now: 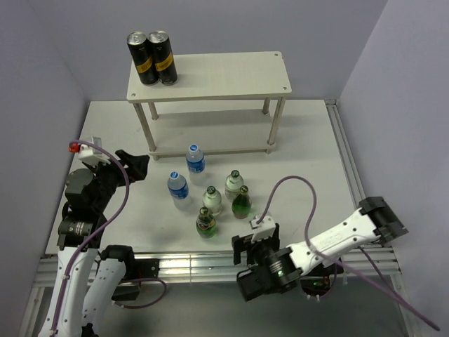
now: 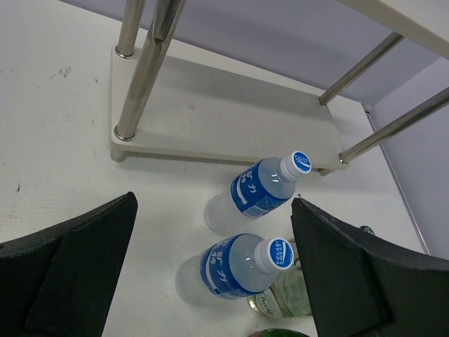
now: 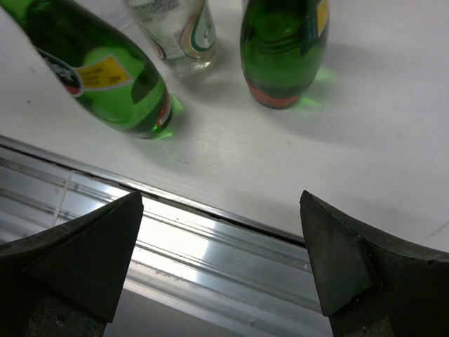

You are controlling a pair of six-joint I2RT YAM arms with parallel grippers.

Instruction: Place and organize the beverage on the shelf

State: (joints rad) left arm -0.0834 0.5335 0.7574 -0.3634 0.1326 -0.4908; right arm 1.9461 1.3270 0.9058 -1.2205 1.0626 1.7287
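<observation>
Left tool (image 2: 214, 202) and right tool (image 3: 221, 199) agape, empty; cream-white two-tier shelf (image 1: 224, 74) on thin legs.

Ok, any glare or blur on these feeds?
Top external: sharp, even light, soft shadow under the shelf. Left wrist: water bottles crisp, tilted by perspective. Right wrist: glare on the aluminium rail, green bottles cast green glow.

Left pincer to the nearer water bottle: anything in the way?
Nothing visible. The left pincer is open, with only bare table between it and the nearer water bottle. The second water bottle stands beyond it, toward the shelf.
</observation>
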